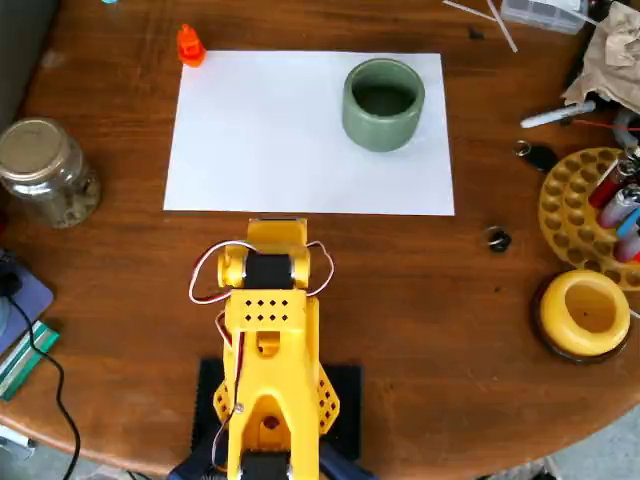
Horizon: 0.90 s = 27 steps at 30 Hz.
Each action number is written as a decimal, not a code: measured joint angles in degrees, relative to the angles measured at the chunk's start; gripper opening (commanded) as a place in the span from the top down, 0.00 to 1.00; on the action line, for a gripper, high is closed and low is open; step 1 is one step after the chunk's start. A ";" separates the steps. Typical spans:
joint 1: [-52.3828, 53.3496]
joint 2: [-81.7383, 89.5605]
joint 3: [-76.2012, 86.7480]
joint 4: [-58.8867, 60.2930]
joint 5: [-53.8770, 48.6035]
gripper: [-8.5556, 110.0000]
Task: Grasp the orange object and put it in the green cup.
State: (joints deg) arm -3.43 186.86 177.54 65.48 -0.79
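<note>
The orange object is a tiny orange-red piece standing on the wooden table, just off the top left corner of a white paper sheet. The green cup stands upright on the sheet's upper right part, and its dark inside looks empty. My yellow arm is folded at the bottom centre. Its gripper points down at the sheet's near edge, well away from both objects. The arm's own body hides the jaws, so I cannot tell whether they are open or shut.
A glass jar with a metal lid stands at the left. A round yellow holder with pens and a yellow dish are at the right. A marker, a small metal piece and clutter lie at the upper right.
</note>
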 measured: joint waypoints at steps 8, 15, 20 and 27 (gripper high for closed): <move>0.00 0.00 0.00 0.00 0.00 0.93; 0.00 0.00 0.00 -3.34 6.24 0.93; -2.02 -0.09 0.00 -10.72 27.42 0.93; -6.42 -0.44 0.00 -21.36 49.48 0.93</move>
State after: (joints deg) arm -9.84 186.42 177.54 44.12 48.69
